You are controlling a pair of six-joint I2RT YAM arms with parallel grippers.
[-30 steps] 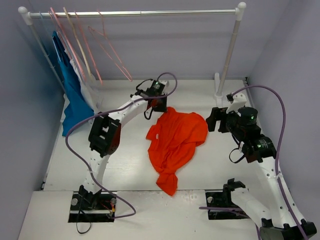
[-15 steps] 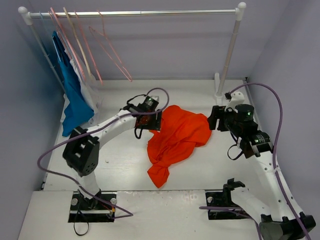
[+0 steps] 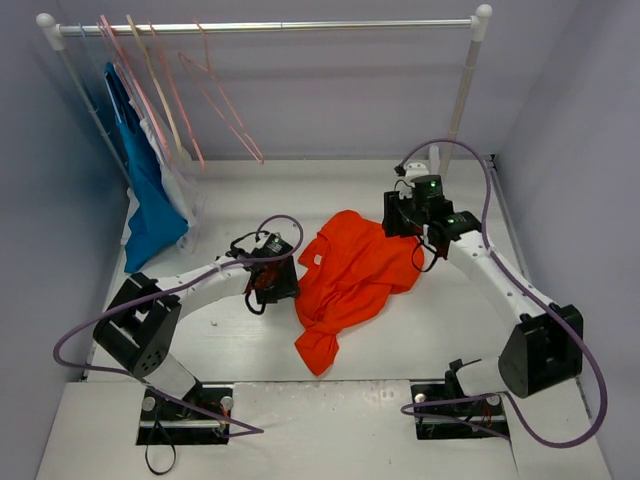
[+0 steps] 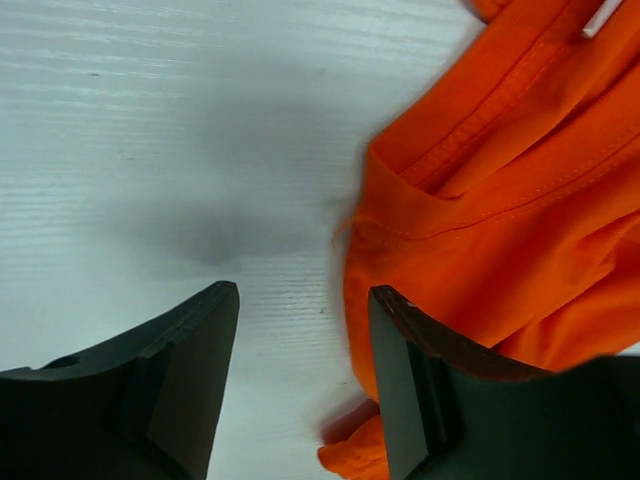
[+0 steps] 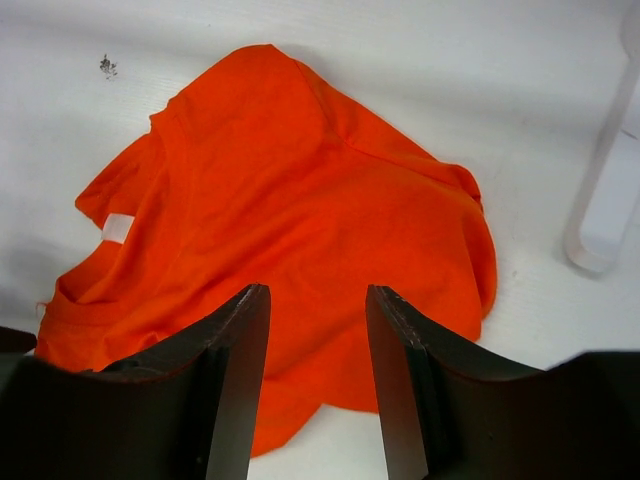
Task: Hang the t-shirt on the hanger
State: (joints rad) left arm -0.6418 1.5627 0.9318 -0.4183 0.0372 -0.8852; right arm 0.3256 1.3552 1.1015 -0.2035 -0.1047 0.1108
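The bright orange t-shirt lies crumpled on the white table, with its white neck label showing. My left gripper sits low at the shirt's left edge. In the left wrist view it is open over bare table, its right finger beside the shirt's hem. My right gripper hovers at the shirt's far right side. In the right wrist view it is open above the cloth and grips nothing. A thin pale-pink hanger hangs tilted on the rail.
A clothes rail spans the back, its right post and foot close to my right gripper. A blue garment, a white garment and more hangers hang at the far left. Walls close in on both sides.
My left gripper let go of the shirt and slid toward the near left. The right arm swung in over the shirt's far side, its jaws narrowing. The shirt stayed crumpled.
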